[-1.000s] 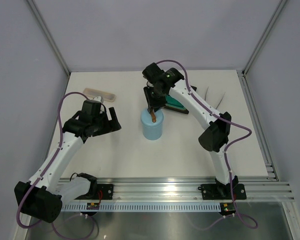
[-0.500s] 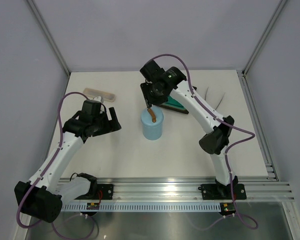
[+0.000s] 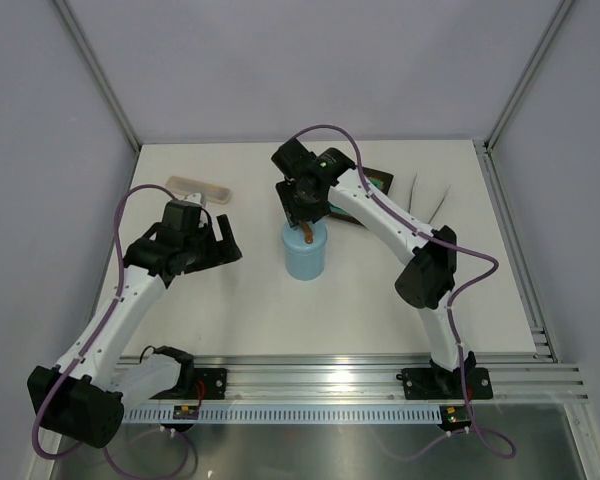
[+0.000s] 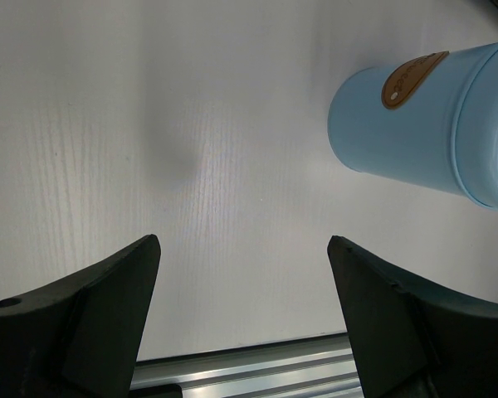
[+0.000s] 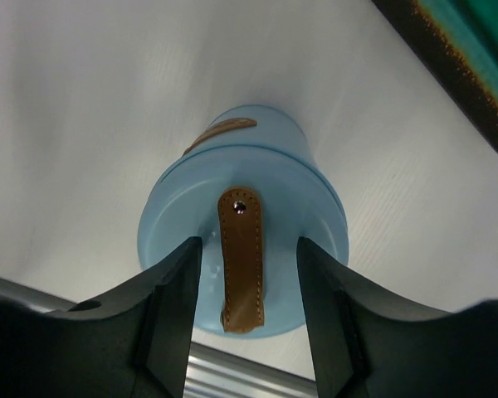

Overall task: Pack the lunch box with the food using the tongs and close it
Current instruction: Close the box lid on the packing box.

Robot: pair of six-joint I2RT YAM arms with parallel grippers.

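The light blue lunch box (image 3: 305, 258) stands upright mid-table with its round lid (image 5: 179, 217) on; the lid's brown strap (image 5: 241, 259) lies flat on top. My right gripper (image 3: 302, 218) hovers just above the lid, open, its fingers on either side of the strap without touching it (image 5: 249, 245). My left gripper (image 3: 220, 242) is open over bare table to the left of the lunch box (image 4: 415, 124), with nothing between its fingers (image 4: 242, 242). The silvery tongs (image 3: 430, 195) lie at the back right. No food is in view.
A square teal plate (image 3: 378, 184) with a dark rim lies behind the lunch box, partly under the right arm, and its corner (image 5: 473, 58) appears in the right wrist view. A pale beige flat piece (image 3: 200, 187) lies at the back left. Aluminium rails (image 3: 360, 375) edge the near side.
My right gripper has opened off the lid's strap and shifted a little left and toward the front, uncovering more of the plate. The lid stays on the lunch box. The left arm is still.
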